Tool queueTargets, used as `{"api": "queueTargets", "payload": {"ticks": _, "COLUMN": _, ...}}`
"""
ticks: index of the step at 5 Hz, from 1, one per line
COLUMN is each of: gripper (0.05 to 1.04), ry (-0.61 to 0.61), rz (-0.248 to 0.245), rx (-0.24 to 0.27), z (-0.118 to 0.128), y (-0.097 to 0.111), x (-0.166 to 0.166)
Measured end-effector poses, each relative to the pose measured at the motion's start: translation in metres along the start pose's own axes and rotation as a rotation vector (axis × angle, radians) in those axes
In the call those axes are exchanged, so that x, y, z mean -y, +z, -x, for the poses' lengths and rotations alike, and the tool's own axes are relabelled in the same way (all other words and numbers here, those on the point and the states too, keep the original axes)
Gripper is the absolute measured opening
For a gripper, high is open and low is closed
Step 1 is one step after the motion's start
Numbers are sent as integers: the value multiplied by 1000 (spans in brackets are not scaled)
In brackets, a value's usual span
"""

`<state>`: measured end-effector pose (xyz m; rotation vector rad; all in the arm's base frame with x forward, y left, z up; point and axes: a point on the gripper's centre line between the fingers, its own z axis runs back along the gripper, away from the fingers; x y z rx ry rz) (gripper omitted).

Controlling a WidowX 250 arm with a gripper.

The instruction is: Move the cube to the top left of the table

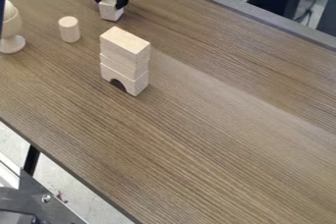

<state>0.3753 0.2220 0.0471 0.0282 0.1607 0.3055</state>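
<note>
near the top of the table (210, 139), i have the claw (110, 5) clamped around the cube (110, 13), beyond the stacked blocks (125, 58).

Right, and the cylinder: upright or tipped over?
Upright: the cylinder stands on the table, its flat round top facing up.

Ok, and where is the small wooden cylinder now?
In the camera view, the cylinder stands at the upper left of the table, between the round-based wooden piece and the stacked blocks.
</note>
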Motion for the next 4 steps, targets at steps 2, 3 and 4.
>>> {"api": "queueTargets", "payload": {"ticks": 2, "gripper": 997, "ry": -22, "rz": 66, "rx": -23, "z": 11, "y": -4, "x": 9}}
{"api": "queueTargets", "payload": {"ticks": 3, "gripper": 997, "ry": -6, "rz": 85, "rx": 99, "z": 26, "y": 48, "x": 4}}
{"api": "queueTargets", "payload": {"ticks": 4, "gripper": 997, "ry": 19, "rz": 102, "rx": 176, "z": 52, "y": 89, "x": 6}}
